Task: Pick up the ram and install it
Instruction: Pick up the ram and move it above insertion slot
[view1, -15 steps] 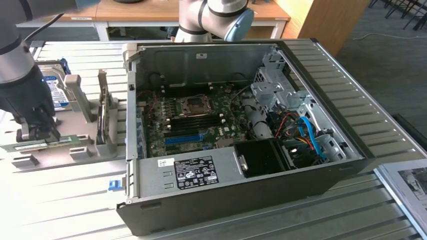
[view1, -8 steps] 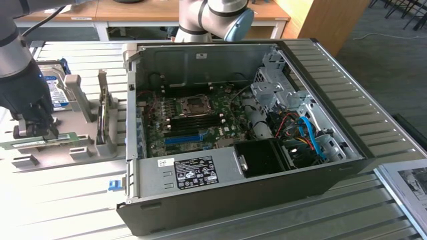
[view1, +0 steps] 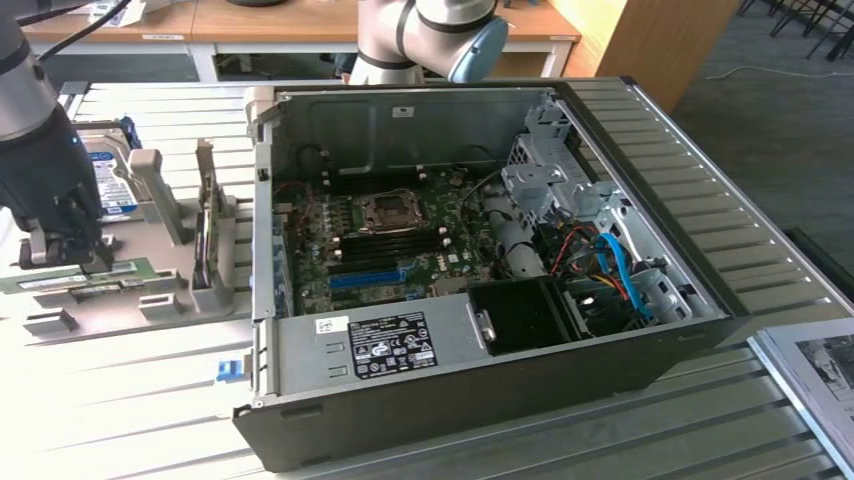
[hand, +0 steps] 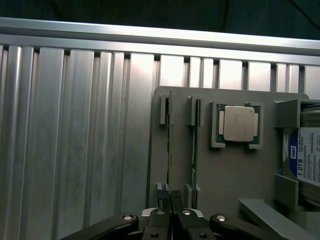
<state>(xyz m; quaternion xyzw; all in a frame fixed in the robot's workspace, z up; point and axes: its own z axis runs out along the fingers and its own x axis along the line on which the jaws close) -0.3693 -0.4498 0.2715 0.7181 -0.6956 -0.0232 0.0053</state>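
gripper (hand: 170, 194): was clamped shut on near end of ram (hand: 169, 145) | ram: held edgewise above grey holder (hand: 230, 170), long axis ran straight away from gripper

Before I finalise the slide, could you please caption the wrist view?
Gripper closed on the ram, which is held on edge above a grey holder near a CPU.
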